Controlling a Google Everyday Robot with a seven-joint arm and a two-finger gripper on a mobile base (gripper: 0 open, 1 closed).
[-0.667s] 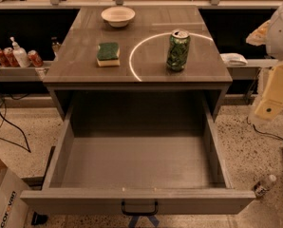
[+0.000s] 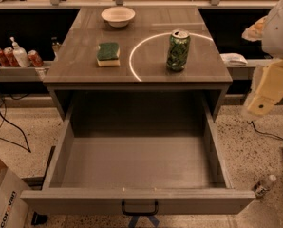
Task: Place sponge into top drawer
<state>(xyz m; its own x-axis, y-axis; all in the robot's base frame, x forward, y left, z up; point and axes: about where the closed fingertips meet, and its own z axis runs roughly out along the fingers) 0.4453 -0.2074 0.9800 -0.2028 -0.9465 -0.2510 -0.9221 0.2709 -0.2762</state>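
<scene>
The sponge (image 2: 108,54) is shown on the counter (image 2: 75,65), left of the green can (image 2: 178,50), unmoved since the earlier frame. The top drawer (image 2: 136,160) is seen pulled open below. The gripper (image 2: 267,91) is held at the right edge, well apart from the sponge and scarcely displaced; its jaws are fully open. The grasp is judged not yet begun.

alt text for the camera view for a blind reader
A sponge sits on a grey tabletop with a green can and a bowl, above the open, empty top drawer. The gripper hangs off to the right, away from the sponge.
</scene>
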